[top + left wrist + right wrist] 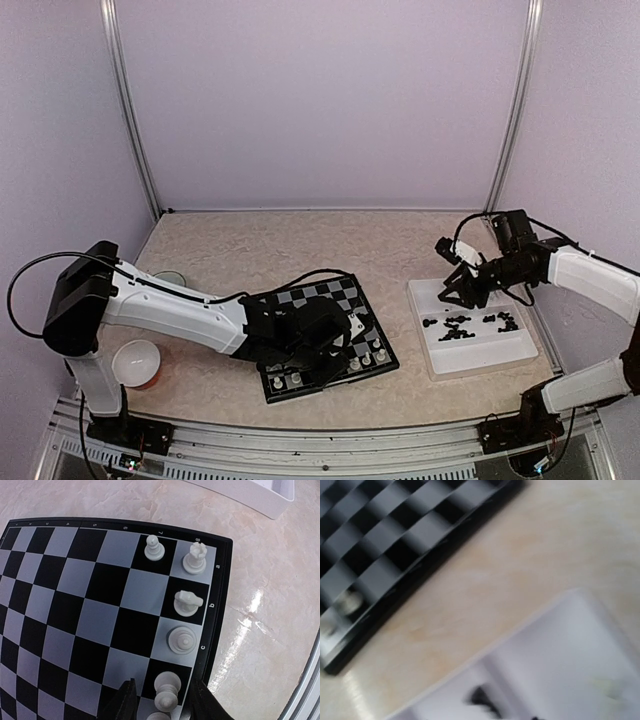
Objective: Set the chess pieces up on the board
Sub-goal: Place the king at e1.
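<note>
Only readable stuff is sitting on the board (75, 523), left wrist view: tiny pale digits are running along its far black rim, ending in 7 and 8. Letters b and c are showing down the right rim.

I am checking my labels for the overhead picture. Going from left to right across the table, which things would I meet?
White bowl → board → white tray, with the black chess pieces in it.

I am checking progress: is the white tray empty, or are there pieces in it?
Not empty. Several black pieces lie loose in the tray, as the top camera shows.
</note>
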Motion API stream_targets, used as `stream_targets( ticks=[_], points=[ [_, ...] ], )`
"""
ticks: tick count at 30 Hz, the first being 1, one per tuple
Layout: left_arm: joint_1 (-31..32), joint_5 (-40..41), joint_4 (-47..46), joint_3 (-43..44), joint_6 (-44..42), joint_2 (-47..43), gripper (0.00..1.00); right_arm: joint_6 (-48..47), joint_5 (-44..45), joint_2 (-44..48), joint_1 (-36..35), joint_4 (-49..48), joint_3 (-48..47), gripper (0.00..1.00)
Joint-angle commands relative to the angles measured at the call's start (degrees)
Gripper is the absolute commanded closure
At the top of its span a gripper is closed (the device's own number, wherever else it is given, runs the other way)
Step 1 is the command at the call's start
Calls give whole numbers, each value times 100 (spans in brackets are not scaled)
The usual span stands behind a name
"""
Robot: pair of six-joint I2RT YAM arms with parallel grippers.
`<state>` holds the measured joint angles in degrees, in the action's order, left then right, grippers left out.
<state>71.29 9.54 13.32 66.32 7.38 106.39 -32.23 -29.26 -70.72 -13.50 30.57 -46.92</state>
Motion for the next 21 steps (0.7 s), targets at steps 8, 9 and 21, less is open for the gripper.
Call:
stream_targets(
  ticks=[8,9,21],
  points=[
    [-36,507,-99,806,-228,-833,55,165,952,-1370,1834,823,-1385,66],
    [-40,529,-199,864,-220,-818,54,158,1097,-1497,1909,855,-1402,68],
    [-590,-576,-1252,1324,-24,-299,52,432,2523,-2435,2009,961,-1490,74]
  ],
)
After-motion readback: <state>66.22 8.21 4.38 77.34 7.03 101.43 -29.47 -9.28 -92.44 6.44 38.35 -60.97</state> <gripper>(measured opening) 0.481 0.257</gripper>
